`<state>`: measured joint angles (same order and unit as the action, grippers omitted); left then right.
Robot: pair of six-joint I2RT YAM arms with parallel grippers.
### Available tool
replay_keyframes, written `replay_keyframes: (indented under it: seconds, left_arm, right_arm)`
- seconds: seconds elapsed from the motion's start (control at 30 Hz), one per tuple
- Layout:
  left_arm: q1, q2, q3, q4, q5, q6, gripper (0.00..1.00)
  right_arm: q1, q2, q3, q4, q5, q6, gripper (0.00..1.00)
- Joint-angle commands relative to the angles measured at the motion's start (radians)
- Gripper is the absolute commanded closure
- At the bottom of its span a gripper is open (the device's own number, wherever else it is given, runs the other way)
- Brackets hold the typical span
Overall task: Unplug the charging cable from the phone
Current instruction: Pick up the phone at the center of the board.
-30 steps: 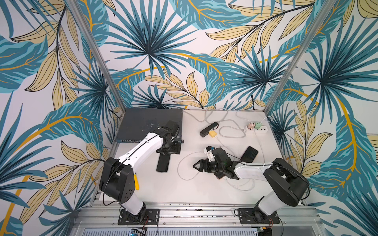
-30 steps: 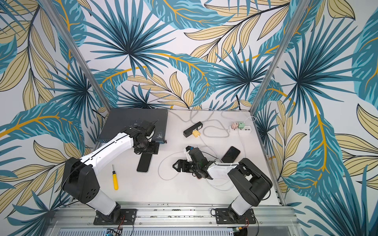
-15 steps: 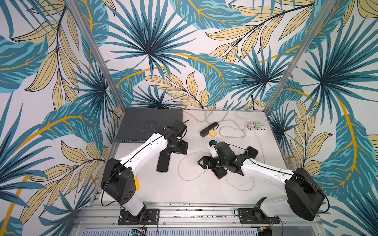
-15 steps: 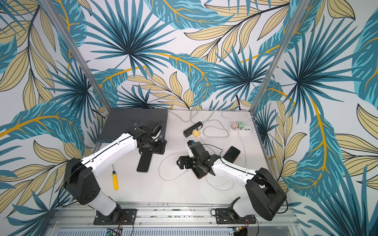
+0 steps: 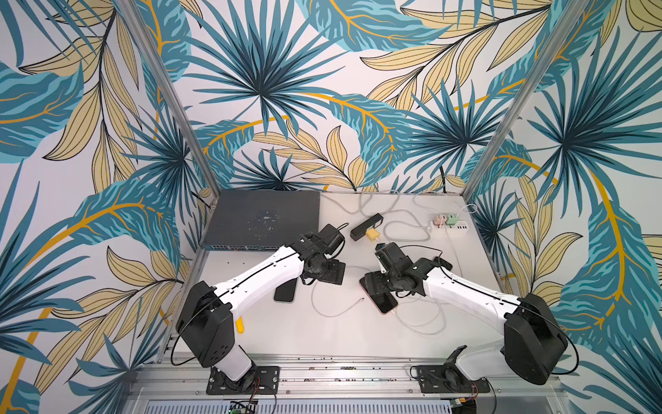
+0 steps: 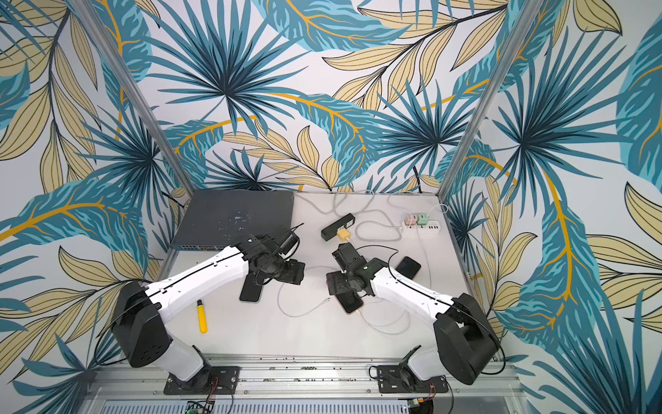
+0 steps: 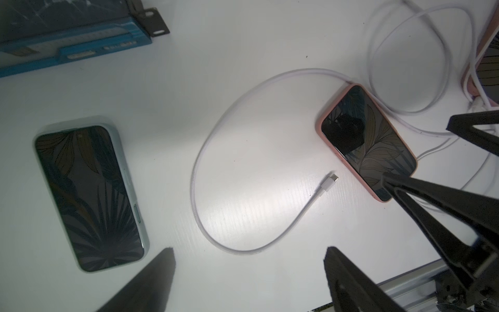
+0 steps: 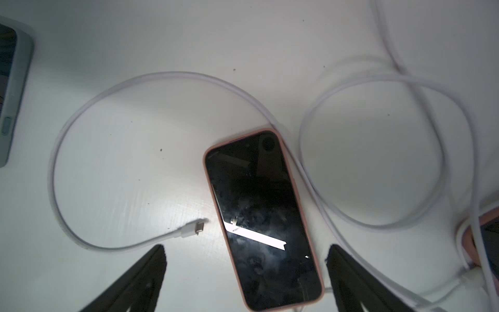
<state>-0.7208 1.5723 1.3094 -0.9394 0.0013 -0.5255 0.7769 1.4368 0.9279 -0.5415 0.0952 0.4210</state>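
In both top views the left tool [image 5: 327, 274] is hovering low over the middle of the bench [image 5: 322, 340], and the right tool [image 6: 340, 283] is hanging just right of centre, facing it. Both tools are standing with fingers apart and are gripping nothing; the right wrist view shows the right tool's black fingers [image 8: 145, 272] straddling open air above the pink-cased phone [image 8: 259, 216].

That phone [image 5: 385, 303] is lying screen up, flat on the bench, at lower centre-right in a top view. The white charging cable [image 8: 108, 91] is curling in a wide loop from under the phone's far corner. Its free plug [image 8: 193, 229] is resting on the bench just beside the phone's long edge, apart from it. A second white cable [image 8: 378, 213] is looping along the phone's other side and passing its near end; whether it is plugged in there cannot be told.

A pale-blue-cased phone [image 7: 89, 197] is lying screen up, left of centre, partly under the left arm in a top view [image 5: 285, 292]. A dark network switch [image 5: 261, 218] is sitting at the bench's upper left, and a white power strip [image 5: 453, 229] at its upper right.
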Motion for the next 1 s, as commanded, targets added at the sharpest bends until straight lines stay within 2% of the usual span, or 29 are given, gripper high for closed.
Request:
replay_keyframes:
  seconds: [0.0, 0.33, 0.97]
  left_arm:
    - [-0.006, -0.042, -0.040, 0.045, 0.022, -0.030, 0.11]
    - [-0.011, -0.043, -0.061, 0.079, 0.048, -0.041, 0.12]
    - [-0.010, -0.026, -0.084, 0.101, 0.058, -0.046, 0.12]
  right_arm:
    - [-0.027, 0.009, -0.030, -0.072, 0.019, -0.034, 0.11]
    - [-0.034, 0.086, -0.069, -0.032, -0.086, -0.104, 0.05]
    - [-0.033, 0.139, -0.045, -0.036, -0.111, -0.162, 0.05]
